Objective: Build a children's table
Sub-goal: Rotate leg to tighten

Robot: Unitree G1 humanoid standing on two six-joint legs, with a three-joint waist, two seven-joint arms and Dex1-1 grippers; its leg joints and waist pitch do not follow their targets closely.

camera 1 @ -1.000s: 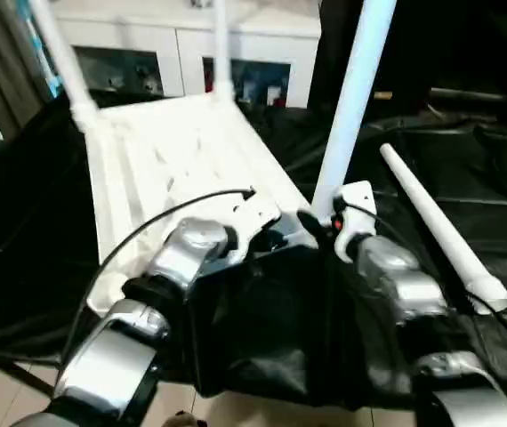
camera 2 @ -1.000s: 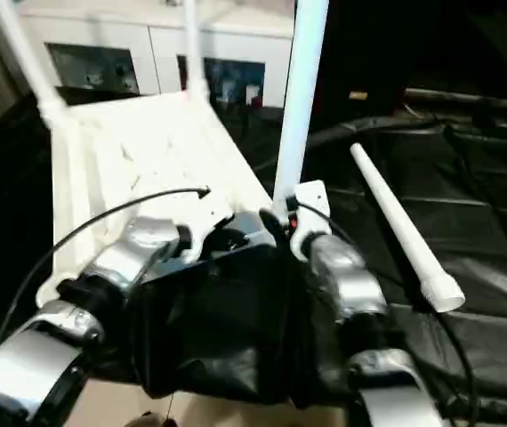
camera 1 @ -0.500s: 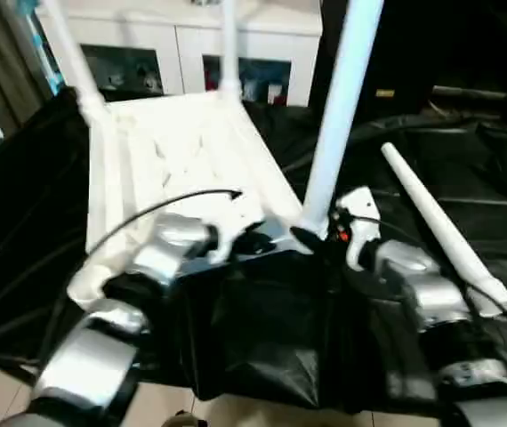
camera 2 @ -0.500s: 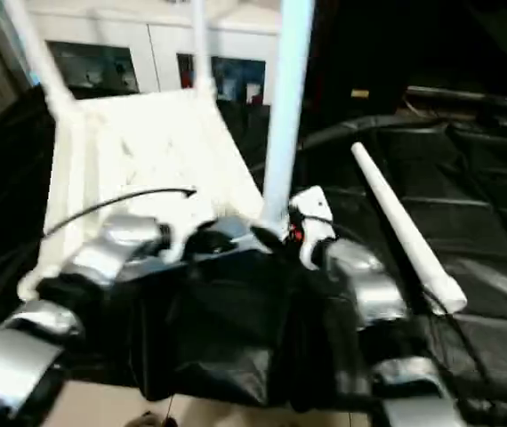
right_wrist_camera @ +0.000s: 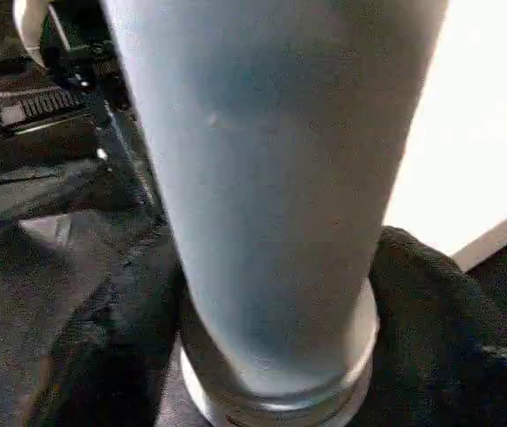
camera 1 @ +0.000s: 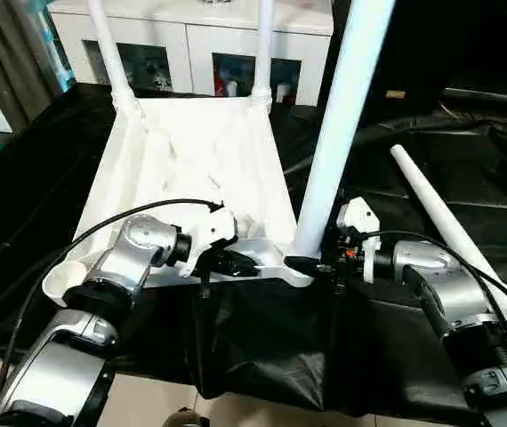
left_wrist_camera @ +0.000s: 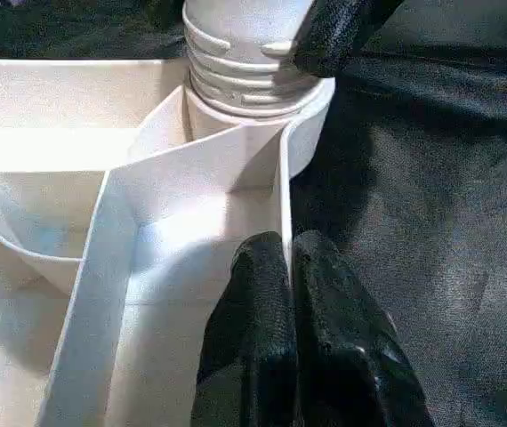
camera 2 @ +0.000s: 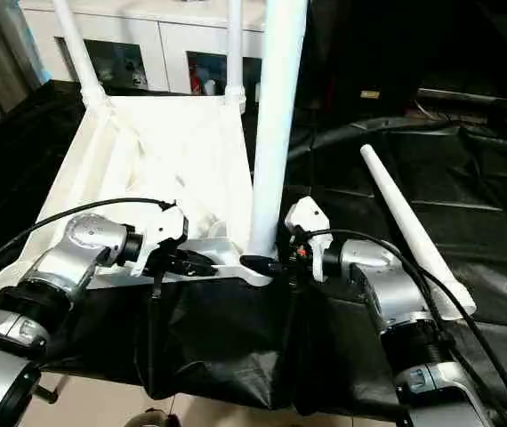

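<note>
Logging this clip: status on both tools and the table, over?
Left tool shut, pinching a rib of the upturned tabletop. Right tool around the base of the near leg in its corner socket. Fourth leg lies loose on the black cloth.

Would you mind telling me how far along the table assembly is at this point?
Done: the upside-down table top has two far legs standing in their corner sockets. In hand: the right gripper has its fingers around the base of a third leg upright at the near corner, while the left gripper pinches a rib of the top beside it. Left: the fourth leg lies loose on the black cloth.
</note>
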